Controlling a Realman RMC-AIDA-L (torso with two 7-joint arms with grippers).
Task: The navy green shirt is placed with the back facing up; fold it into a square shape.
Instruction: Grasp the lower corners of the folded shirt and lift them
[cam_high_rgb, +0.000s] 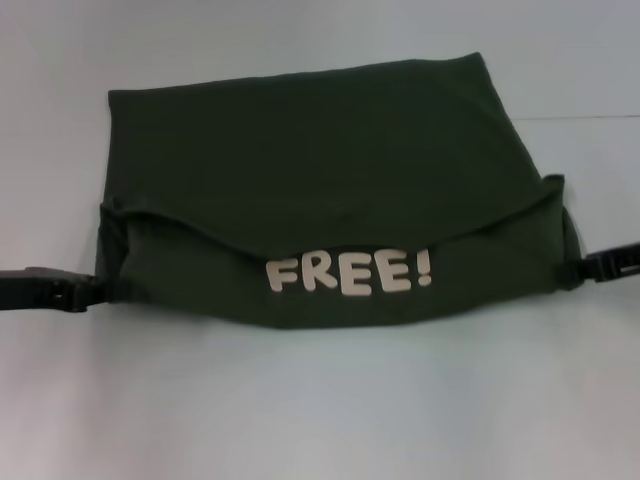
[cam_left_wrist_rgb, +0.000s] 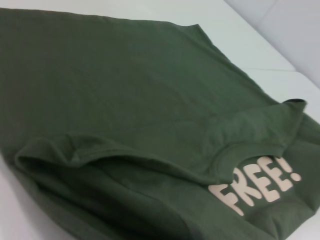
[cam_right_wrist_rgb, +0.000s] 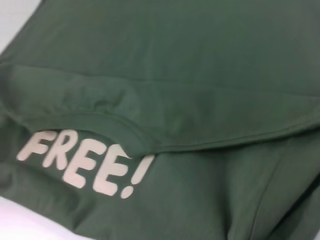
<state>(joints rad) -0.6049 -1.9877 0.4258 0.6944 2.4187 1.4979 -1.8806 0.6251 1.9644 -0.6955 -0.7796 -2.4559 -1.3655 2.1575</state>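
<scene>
Claws first: the left claw (cam_high_rgb: 88, 293) sits low at the left edge of the head view, its black tip touching the left side of the folded cloth; whether it is gripping the fabric or merely beside it cannot be told. The right claw (cam_high_rgb: 590, 268) comes in from the right edge and meets the right corner of the same cloth, where the fabric bunches around its tip; it is nearly shut on the cloth.

Between them lies the navy green shirt (cam_high_rgb: 320, 150), a large dark olive-green soft cloth T-shirt, folded into a broad, roughly rectangular bundle in the middle of the pale grey tabletop (cam_high_rgb: 320, 410). A plain upper layer covers most of it, ending in a curved, hemmed edge that dips toward the near side. Below that edge a strip of the front shows, bearing cream block lettering "FREE!" (cam_high_rgb: 350, 273). The wrist views show the same curved hem overlapping the lettering, with soft ridges and wrinkles along the fold.
</scene>
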